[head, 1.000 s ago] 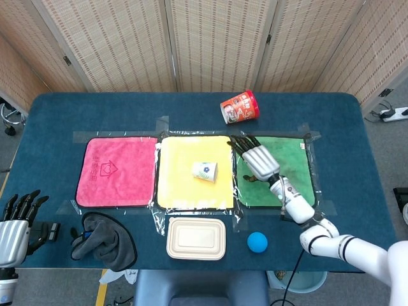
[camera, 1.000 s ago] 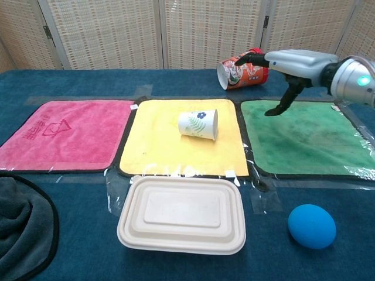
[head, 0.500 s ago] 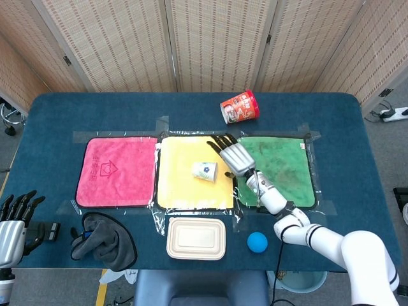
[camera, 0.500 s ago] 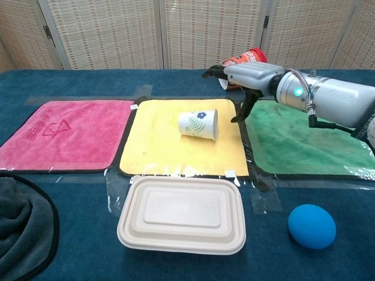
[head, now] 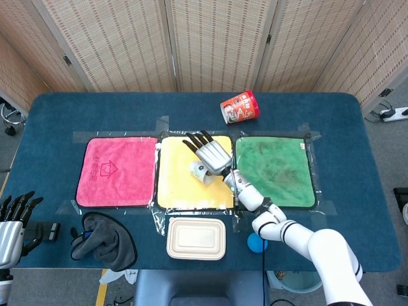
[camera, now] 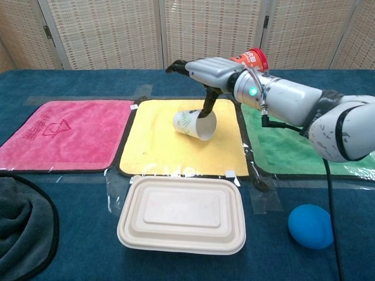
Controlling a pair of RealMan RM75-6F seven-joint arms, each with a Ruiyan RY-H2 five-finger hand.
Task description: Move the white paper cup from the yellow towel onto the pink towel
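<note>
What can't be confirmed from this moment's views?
- Grip: right robot hand sits over the white paper cup; one digit reaches its mouth, hold uncertain.
- Cup in head view: partly hidden under that hand.
- Left robot hand: cut by head view's edge, absent from chest view.

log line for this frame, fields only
phase: reach/contact | right hand: over cup, thumb at its rim, no grip seen | cup: tilted on yellow towel | left hand: idle | pink towel: bare
</note>
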